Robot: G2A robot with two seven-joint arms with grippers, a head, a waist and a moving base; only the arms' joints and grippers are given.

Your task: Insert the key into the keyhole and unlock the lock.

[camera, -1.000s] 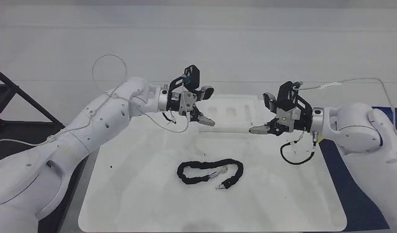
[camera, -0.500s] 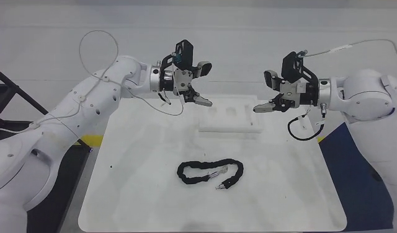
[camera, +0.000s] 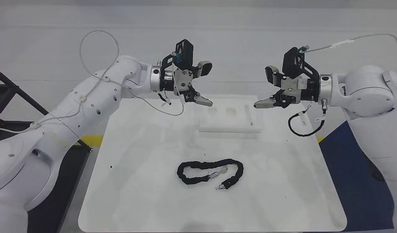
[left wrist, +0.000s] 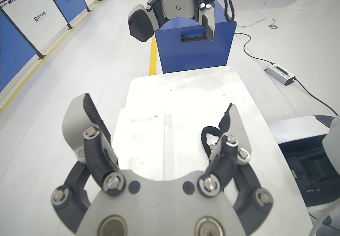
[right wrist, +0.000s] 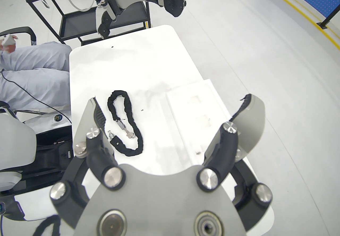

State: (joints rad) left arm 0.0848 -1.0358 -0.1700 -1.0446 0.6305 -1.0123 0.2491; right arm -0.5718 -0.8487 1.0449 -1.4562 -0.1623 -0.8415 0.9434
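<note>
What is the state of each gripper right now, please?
Left gripper: open, fingers spread wide, holding nothing.
Right gripper: open, fingers spread wide, holding nothing.

White arms [camera: 93, 112], silver black-padded claws [camera: 208, 84]

A white foam block [camera: 231, 118] lies on the white table [camera: 136, 196]; a blue cabinet [left wrist: 195, 48] stands beside it.
</note>
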